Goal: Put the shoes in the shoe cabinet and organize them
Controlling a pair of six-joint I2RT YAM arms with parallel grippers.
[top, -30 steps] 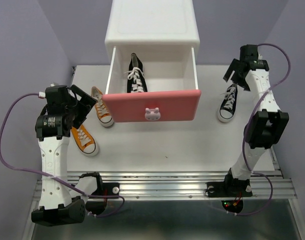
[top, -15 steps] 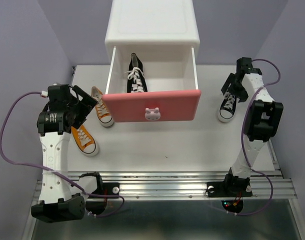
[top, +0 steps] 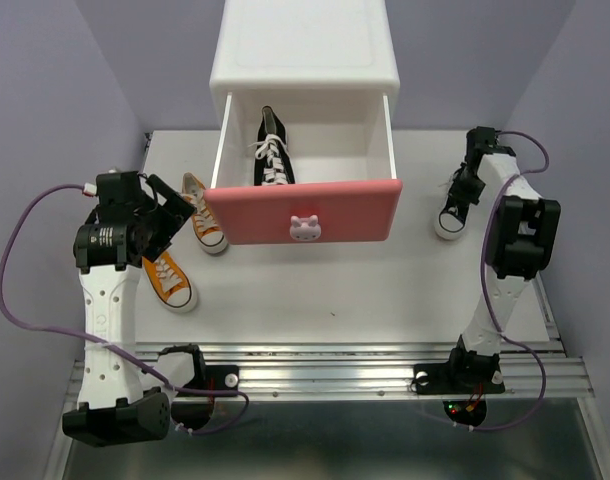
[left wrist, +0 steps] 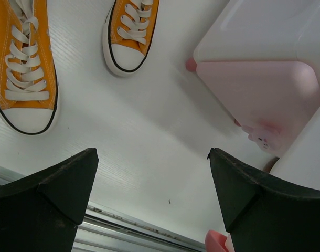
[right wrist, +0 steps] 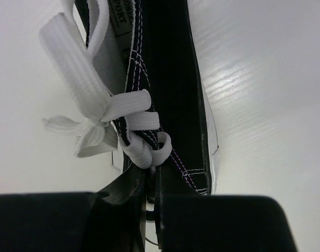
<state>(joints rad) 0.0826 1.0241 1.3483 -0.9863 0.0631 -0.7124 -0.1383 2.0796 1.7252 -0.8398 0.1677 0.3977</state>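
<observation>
The white shoe cabinet (top: 305, 50) stands at the back, its pink upper drawer (top: 345, 205) pulled out with one black shoe (top: 273, 150) lying inside. Two orange shoes (top: 203, 215) (top: 168, 278) lie on the table left of the drawer. A second black shoe (top: 452, 215) lies to the drawer's right, and my right gripper (top: 470, 182) is shut on its canvas side beside the laces (right wrist: 97, 115). The right wrist view shows the jaws pinching that shoe (right wrist: 168, 79). My left gripper (top: 177, 212) hangs open over the orange shoes (left wrist: 26, 68) (left wrist: 129, 31), holding nothing.
The open drawer's pink front with its bunny knob (left wrist: 262, 137) juts toward the table's middle. A metal rail (top: 325, 365) runs along the near edge. Purple walls close in on both sides.
My right gripper came down and toward the near side onto the black shoe on the table and shut on it. The left arm barely moved.
</observation>
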